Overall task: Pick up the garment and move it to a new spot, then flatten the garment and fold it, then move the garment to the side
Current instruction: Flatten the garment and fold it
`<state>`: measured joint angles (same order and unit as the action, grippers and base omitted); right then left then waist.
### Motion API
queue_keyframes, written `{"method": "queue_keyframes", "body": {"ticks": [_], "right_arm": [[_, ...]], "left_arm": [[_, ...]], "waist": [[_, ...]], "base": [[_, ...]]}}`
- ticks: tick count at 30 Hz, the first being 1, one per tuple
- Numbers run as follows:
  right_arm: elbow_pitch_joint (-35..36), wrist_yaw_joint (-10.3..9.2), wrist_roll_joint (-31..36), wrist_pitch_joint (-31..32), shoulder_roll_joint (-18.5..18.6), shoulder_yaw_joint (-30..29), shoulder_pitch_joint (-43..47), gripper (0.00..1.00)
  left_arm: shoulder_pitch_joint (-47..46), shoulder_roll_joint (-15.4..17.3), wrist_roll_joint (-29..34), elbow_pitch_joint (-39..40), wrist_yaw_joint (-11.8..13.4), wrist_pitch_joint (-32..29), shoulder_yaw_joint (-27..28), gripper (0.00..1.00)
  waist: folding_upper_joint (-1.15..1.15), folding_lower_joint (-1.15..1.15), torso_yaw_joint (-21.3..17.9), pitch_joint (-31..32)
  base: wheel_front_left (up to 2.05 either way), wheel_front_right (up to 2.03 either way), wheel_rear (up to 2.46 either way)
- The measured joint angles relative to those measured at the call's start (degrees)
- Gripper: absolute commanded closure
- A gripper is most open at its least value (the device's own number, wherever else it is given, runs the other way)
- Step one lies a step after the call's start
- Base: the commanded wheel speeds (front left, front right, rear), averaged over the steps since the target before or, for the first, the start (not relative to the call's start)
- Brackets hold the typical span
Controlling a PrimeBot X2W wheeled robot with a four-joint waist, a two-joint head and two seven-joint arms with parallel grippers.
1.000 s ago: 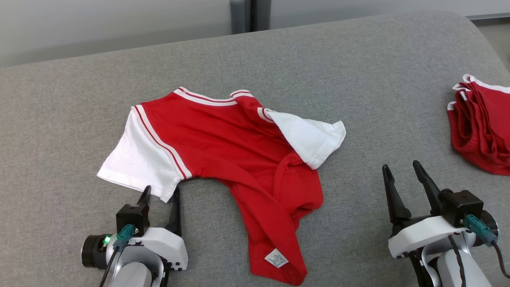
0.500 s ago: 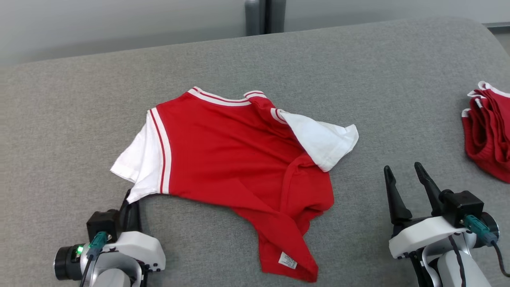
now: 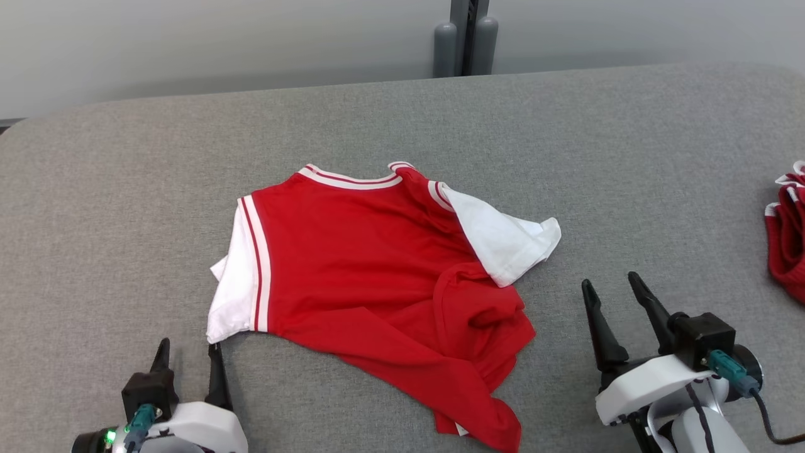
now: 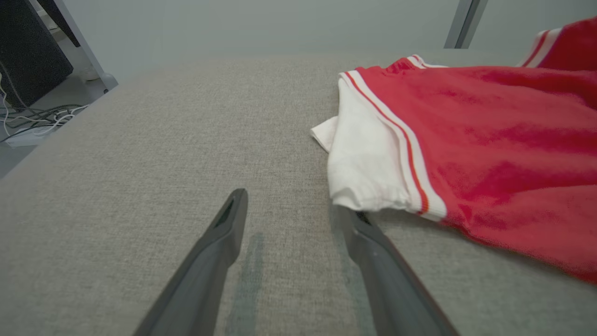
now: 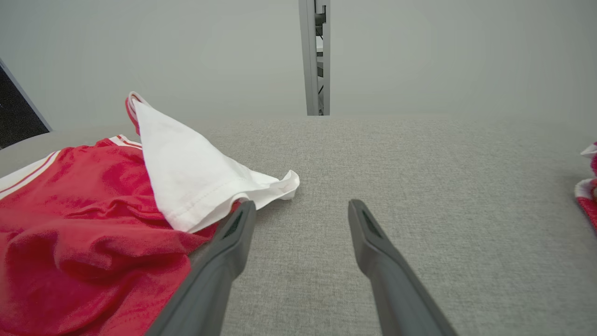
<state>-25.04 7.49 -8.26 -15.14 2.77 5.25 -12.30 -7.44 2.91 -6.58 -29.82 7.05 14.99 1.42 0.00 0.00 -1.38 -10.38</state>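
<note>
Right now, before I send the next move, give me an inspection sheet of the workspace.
Surface: grey cloth-covered surface, flat.
Job's things: red shirt lying crumpled, lower part bunched, one sleeve flipped over the body.
Clutter: pile of red clothes at the right edge.
Hands: left hand open, empty, one finger at the white sleeve hem; right hand open, empty, beside the shirt.
Cables: teal-plugged cable at the right wrist; loose cables on the floor.
Surroundings: pale wall, grey post behind.

Grey fabric surface [image 3: 377,113]; red folded pile [image 3: 789,245] at right edge; grey post [image 3: 465,44] behind.
</note>
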Motion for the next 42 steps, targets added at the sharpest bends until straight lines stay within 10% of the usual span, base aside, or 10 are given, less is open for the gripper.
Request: {"method": "queue_keyframes", "body": {"ticks": [24, 30, 42], "right_arm": [[-3.0, 0.0, -6.0, 0.0, 0.0, 15.5, 1.4, 0.0], [-5.3, 0.0, -5.8, 0.0, 0.0, 14.7, -0.6, 1.0], [-6.5, 0.01, 1.9, 0.0, 5.3, 7.4, -11.5, 1.0]], "left_arm": [[6.1, -0.1, -2.6, 0.5, -0.1, 0.0, -7.8, 0.0], [6.1, -0.1, -2.5, 1.0, -0.2, 0.0, -7.9, 0.0], [4.7, -0.1, -3.8, 1.9, -0.2, 0.0, -9.7, 0.0]], "waist": [[0.0, 0.0, 4.7, 4.1], [0.0, 0.0, 5.6, 3.2], [0.0, 0.0, 7.9, 0.6]], "base": [[0.0, 0.0, 0.0], [0.0, 0.0, 0.0], [0.0, 0.0, 0.0]]}}
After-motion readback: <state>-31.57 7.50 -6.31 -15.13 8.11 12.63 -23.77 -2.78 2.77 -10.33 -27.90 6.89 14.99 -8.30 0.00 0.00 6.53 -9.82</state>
